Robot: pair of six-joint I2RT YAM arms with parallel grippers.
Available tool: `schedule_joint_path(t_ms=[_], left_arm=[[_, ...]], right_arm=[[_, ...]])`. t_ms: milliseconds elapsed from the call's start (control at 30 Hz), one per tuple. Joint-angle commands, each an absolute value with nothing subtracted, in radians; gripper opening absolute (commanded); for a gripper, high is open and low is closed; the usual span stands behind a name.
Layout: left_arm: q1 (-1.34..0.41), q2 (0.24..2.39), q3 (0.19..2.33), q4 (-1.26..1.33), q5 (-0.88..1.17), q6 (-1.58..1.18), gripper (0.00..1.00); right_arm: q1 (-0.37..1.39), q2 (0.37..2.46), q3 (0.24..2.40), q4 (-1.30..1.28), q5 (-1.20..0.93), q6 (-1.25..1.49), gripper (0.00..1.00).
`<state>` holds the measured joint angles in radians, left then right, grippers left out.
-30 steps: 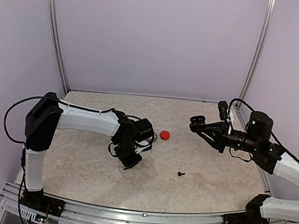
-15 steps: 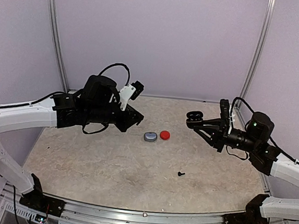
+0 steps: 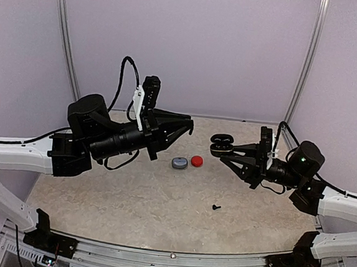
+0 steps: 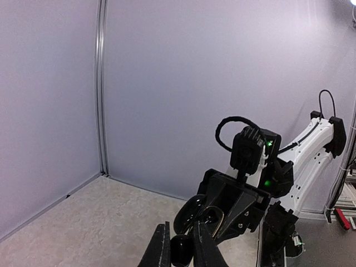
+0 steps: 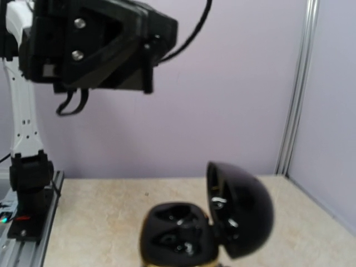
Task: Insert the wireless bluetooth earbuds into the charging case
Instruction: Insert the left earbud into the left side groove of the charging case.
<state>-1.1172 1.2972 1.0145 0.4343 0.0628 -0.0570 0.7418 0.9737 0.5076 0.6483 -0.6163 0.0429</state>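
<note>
My left gripper (image 3: 189, 127) is raised above the table and points right. In the left wrist view it (image 4: 181, 238) is shut on a black earbud (image 4: 181, 251) between its fingers. My right gripper (image 3: 222, 147) is shut on the black charging case (image 3: 221, 141), held in the air with its lid open. The case shows just beyond my left fingertips in the left wrist view (image 4: 204, 214). In the right wrist view its base (image 5: 177, 233) has two empty-looking wells and its lid (image 5: 240, 214) stands up. A second black earbud (image 3: 216, 207) lies on the table.
A silvery grey case (image 3: 179, 163) and a red case (image 3: 197, 161) lie side by side mid-table, below the gap between the grippers. Walls and metal posts close off the back and sides. The left arm's gripper body (image 5: 100, 44) fills the upper left of the right wrist view.
My left arm has lifted off the table by the grey case and swung up and right with the black earbud. My right gripper has moved left with the open case.
</note>
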Motion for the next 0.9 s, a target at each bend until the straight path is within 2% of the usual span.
schedule_joint_path(t_ms=[0,867], left_arm=[[-1.153,1.337,1.008,0.610,0.095,-0.037,0.10],[-1.189,1.445,1.058,0.664,0.109,-0.003,0.09]], right_arm=[[0.780,0.988,0.498,0.771,-0.555,-0.013,0.00],[0.862,1.025,0.503,0.866,-0.526,-0.003,0.00]])
